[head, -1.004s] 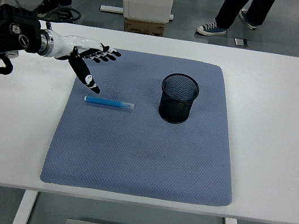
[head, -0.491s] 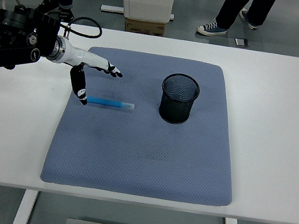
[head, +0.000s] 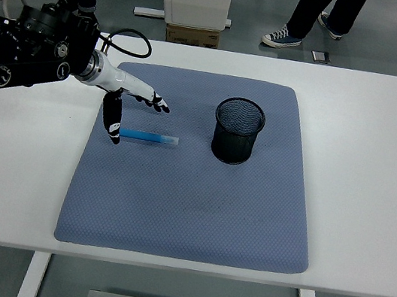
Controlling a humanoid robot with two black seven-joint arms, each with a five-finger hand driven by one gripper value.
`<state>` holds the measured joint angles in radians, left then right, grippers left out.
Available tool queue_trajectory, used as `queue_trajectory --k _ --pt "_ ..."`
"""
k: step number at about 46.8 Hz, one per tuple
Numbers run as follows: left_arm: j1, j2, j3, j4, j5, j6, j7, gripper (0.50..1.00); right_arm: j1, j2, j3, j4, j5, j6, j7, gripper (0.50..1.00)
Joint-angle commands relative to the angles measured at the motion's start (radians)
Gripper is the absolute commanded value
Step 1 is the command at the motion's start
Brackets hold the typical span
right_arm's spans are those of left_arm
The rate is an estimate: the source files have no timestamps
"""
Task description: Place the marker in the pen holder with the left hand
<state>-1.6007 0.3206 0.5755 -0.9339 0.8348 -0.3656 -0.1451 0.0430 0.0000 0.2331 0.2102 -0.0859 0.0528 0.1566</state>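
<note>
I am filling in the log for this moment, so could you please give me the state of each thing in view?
marker: lying flat on the mat, not yet grasped
pen holder: upright, looks empty
mat: flat on the table
left hand: open, thumb down at the marker's left end

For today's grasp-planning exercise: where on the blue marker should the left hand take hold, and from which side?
Grip the marker near mid-barrel, coming from above. It lies flat on the mat, long axis left to right, so thumb and fingers close across its far and near sides. The left hand, open, sits at its left end.
</note>
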Motion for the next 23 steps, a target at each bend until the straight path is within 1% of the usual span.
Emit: queue_trajectory --k 1,9,23 --pt "-0.001 -0.014 0.000 0.000 -0.002 -0.009 0.012 1.000 0.000 0.000 0.000 0.000 0.000 -0.001 0.000 1.000" --pt "-0.001 -0.035 0.001 0.003 0.001 -0.012 0.044 1.000 0.000 0.000 0.000 0.000 0.000 -0.001 0.000 1.000" --pt "0.001 -0.074 0.014 0.020 0.029 -0.012 0.048 1.000 0.000 0.000 0.000 0.000 0.000 -0.001 0.000 1.000"
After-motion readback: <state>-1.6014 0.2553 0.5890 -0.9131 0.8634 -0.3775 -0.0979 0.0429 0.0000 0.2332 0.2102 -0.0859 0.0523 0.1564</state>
